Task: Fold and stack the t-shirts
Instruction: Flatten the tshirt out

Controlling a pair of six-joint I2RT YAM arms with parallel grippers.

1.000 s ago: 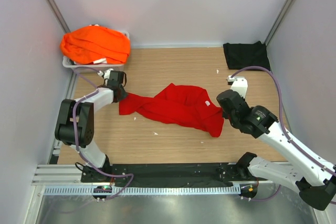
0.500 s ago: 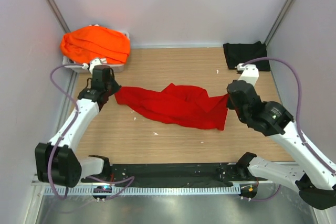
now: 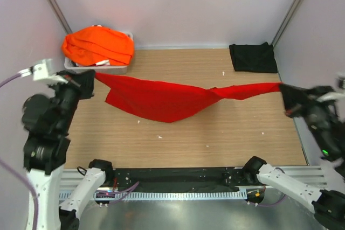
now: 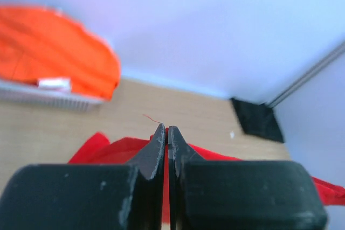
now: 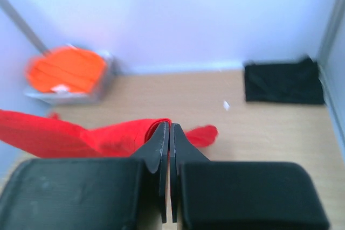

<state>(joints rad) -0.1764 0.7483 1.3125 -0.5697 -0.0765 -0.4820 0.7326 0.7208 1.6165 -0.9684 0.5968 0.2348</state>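
Top cam looks down on the whole desk [image 3: 232, 133]; both wrist cams sit high facing its far edge, all sharing the red shirt [image 3: 156, 100].

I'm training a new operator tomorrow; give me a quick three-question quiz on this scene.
1. True or false: the red t-shirt is already folded.
2. The black t-shirt lies at the table's: A near left corner; B far right corner; C middle.
3. What fills the grey tray?
Key: 1 false: it hangs stretched between the left gripper and right gripper, both shut on it. 2 B. 3 the orange t-shirts.
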